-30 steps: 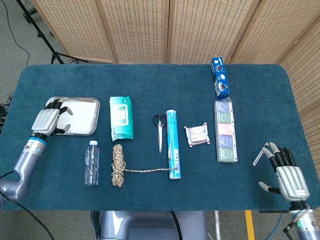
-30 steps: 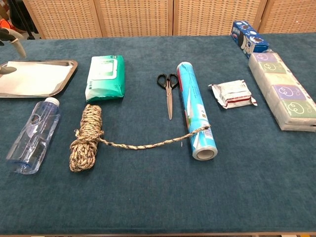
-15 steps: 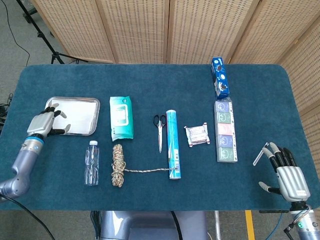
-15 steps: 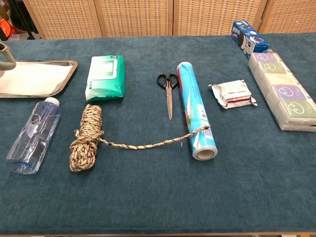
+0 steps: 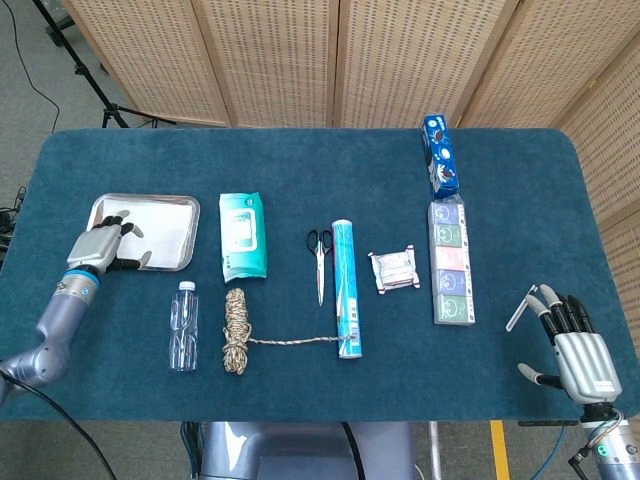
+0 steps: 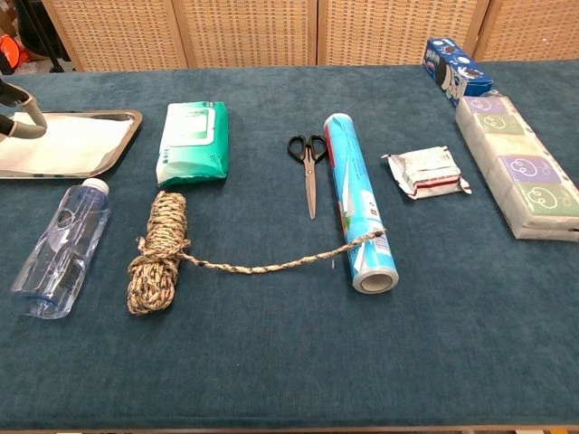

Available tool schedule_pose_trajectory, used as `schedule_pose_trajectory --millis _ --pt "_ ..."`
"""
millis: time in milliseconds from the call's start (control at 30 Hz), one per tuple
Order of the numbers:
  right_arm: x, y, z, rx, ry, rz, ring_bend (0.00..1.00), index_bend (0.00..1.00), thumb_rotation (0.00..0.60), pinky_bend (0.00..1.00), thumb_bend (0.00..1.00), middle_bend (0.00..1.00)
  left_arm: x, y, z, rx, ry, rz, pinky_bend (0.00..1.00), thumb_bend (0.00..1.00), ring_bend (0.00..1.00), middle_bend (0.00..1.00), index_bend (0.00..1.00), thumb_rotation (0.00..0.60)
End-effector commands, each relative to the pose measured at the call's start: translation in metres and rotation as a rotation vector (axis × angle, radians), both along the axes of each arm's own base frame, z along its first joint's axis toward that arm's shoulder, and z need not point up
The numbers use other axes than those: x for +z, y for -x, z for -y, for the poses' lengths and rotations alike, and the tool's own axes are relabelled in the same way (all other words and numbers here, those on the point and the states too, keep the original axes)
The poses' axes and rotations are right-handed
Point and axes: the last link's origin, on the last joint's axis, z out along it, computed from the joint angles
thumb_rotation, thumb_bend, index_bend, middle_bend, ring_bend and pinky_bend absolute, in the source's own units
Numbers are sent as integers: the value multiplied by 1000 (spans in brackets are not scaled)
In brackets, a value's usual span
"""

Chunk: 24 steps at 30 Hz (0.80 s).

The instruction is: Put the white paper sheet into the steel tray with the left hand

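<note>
The steel tray (image 5: 185, 212) lies at the table's left, and the white paper sheet (image 5: 160, 228) lies flat inside it. In the chest view the tray (image 6: 122, 136) holds the same sheet (image 6: 72, 143). My left hand (image 5: 100, 247) hovers over the tray's near left corner, fingers apart, holding nothing; in the chest view only its fingertips (image 6: 20, 113) show at the left edge. My right hand (image 5: 572, 345) rests open near the table's front right corner, far from the tray.
A wet-wipes pack (image 5: 242, 235) and a rope coil (image 5: 235, 316) lie right of the tray, a clear bottle in front of it. Scissors (image 5: 319, 262), a blue roll (image 5: 347, 288), a small packet (image 5: 393, 270), tissue packs (image 5: 450, 262) and a blue box (image 5: 441, 154) lie further right.
My left hand has lowered slightly over the tray's left half. The paper stays in the tray. The right hand has not moved.
</note>
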Motion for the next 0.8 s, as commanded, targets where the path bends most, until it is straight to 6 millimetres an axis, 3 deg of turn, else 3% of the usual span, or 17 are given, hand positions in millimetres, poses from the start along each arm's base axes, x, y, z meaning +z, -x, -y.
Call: schedule_pose_trajectory --millis 33,433,800 --pt "0 0 0 0 0 1 0 113 600 0 0 0 -3 0 0 4 6 -6 138 344 0 60 316 328" --pt "3 0 0 3 8 9 0 113 600 0 0 0 -24 1 1 30 47 -11 138 342 0 60 316 325" --pt "4 0 -1 5 11 12 0 113 600 0 0 0 -32 0 0 37 54 -19 138 336 0 60 316 327"
